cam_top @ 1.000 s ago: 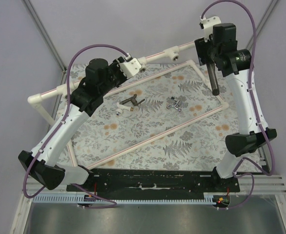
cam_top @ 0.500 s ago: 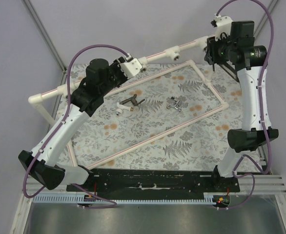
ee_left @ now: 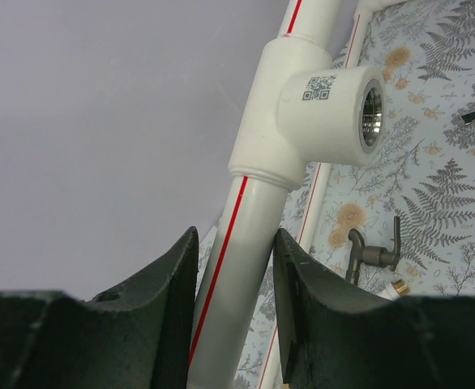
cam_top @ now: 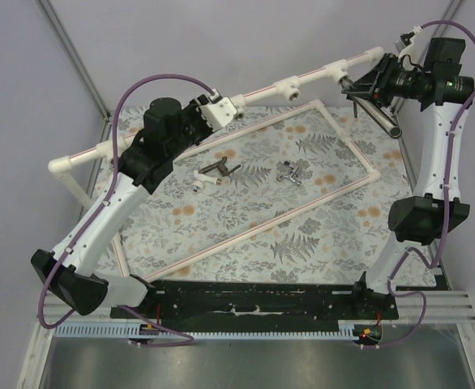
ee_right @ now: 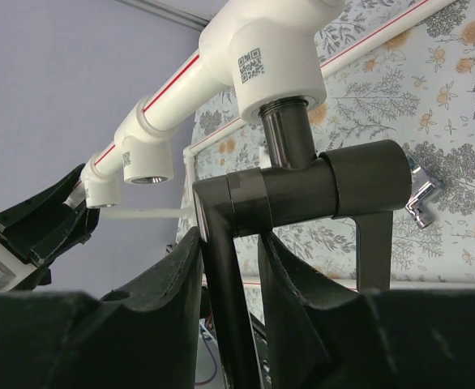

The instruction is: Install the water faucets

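**Item 1, my left gripper** (ee_left: 235, 243): closed around a straight run of the white pipe frame (cam_top: 258, 89), just below a tee fitting. It steadies the frame and carries no faucet.

**Item 2, my right gripper** (ee_right: 231, 243): clamped on the tube of the long-spout faucet (ee_right: 318, 190). The faucet's threaded stub sits in the end socket (ee_right: 282, 61) at the right end of the frame. A band of thread shows at the socket mouth, so I judge it started but not turned fully home.

**Item 3, short dark faucet** (cam_top: 218, 171): lies loose on the fern-print mat (cam_top: 318, 235), well apart from any socket and not installed.

**Item 4, silver faucet** (cam_top: 291, 174): lies loose on the mat near item 3 and is not installed.

**Item 5, open sockets**: the wrist views show at least two empty threaded mouths along the frame.

**Progress**: one faucet of four is partly fitted. Left to do: tighten it, then fetch and fit the other three.
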